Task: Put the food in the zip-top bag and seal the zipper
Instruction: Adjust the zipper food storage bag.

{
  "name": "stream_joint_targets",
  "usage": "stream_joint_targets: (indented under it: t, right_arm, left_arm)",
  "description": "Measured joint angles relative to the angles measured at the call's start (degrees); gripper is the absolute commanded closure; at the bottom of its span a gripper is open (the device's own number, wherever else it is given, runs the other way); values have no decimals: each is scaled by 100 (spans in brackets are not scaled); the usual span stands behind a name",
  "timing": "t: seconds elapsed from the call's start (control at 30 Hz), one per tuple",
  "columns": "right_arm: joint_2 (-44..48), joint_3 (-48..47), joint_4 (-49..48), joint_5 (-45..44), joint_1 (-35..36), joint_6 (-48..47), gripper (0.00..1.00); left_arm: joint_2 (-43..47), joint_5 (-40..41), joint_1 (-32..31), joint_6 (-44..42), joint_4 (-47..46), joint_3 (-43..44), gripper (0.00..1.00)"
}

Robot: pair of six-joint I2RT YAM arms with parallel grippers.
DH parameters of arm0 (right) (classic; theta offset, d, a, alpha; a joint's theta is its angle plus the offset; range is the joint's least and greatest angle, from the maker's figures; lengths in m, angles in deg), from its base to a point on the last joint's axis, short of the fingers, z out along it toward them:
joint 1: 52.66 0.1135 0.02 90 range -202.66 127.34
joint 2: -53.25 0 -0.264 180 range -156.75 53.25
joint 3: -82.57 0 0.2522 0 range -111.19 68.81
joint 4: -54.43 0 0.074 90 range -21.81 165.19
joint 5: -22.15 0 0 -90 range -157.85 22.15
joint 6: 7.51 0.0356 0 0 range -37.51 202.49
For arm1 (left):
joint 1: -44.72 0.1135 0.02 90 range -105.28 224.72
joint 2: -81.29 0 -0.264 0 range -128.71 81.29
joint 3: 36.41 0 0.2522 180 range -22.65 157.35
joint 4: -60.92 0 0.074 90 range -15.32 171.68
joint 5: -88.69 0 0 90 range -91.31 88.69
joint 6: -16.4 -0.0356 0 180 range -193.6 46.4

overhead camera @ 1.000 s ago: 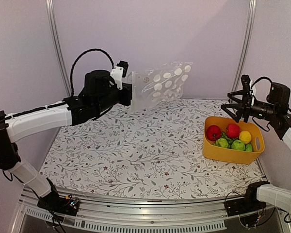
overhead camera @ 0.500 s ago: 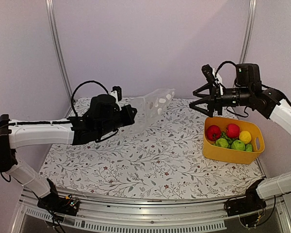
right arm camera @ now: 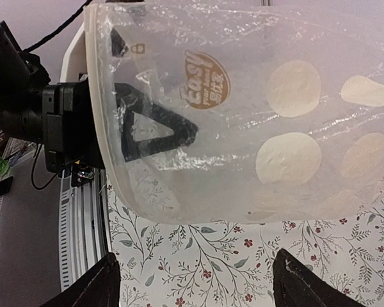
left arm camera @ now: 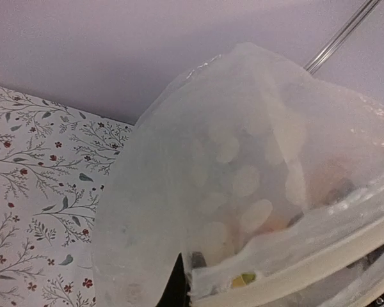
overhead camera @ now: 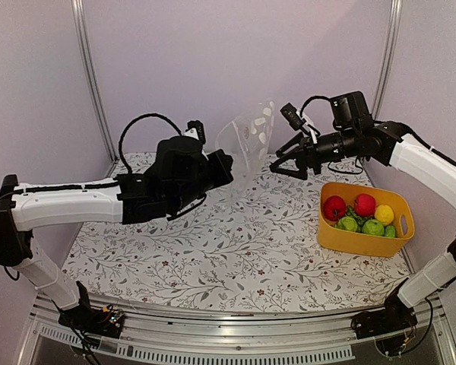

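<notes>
**Zip-top bag held aloft over the patterned table; food in the tub**

Nearest the camera, a slotted aluminium rail (overhead camera: 228,353) along the front edge, with both arm bases bolted toward its ends. Beyond it, the table (overhead camera: 213,251), covered side to side by a white cloth printed with grey leafy sprigs and small red flowers. At right, standing on the cloth, a rigid yellow tub (overhead camera: 361,242) containing the food (overhead camera: 364,204): two red balls, one yellow ball and several green pieces, all within the rim.

Farther back and raised above the table, the left end effector (overhead camera: 228,169), pressed together on one edge of the zip-top bag (overhead camera: 251,141). Bag clear and crinkled, printed with pale round spots and a brown logo, hanging in the air well clear of the cloth. White zipper (right arm camera: 95,128) running along the edge next to the pinching fingers.

Facing the bag from the right, the right end effector (overhead camera: 277,161), fingers spread wide, just beside the plastic; contact not discernible.

Behind everything, plain pale lilac walls, with a metal post (overhead camera: 90,76) at the left rear corner and another post (overhead camera: 389,53) at the right.
</notes>
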Motion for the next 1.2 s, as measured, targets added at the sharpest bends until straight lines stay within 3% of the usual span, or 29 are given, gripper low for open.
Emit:
stream_joint_targets:
  t: [0.27,0.47,0.6,0.7,0.8,0.87,1.0,1.07,1.2]
  right_arm:
    - [116,238,-184,-129,420,315,11]
    - [286,354,-229,-804,750,525,3]
    - [328,555,-348,-1331,752,684,5]
    - [332,734,-411,-1836,750,872,18]
    - [293,745,-457,-2337,750,1141,38]
    - [229,728,-522,-2710,748,1292,54]
    - [26,699,-610,-3053,743,1561,98]
    - [-94,699,-640,-3053,743,1694,100]
    - [-254,699,-645,-2883,743,1891,100]
  left_arm:
    - [-610,658,-662,291,656,306,100]
    - [-686,1082,-986,529,1152,553,98]
    - [-706,1259,-1012,702,1180,553,98]
    - [-774,1364,-1012,745,1062,555,98]
    - [-970,1386,-1014,691,931,654,97]
    - [-1143,1384,-1014,647,918,802,97]
    - [-1357,1384,-1016,623,984,1032,95]
    - [-1386,1388,-1016,625,1045,1062,88]
    - [-1390,1412,-1014,671,1163,1064,64]
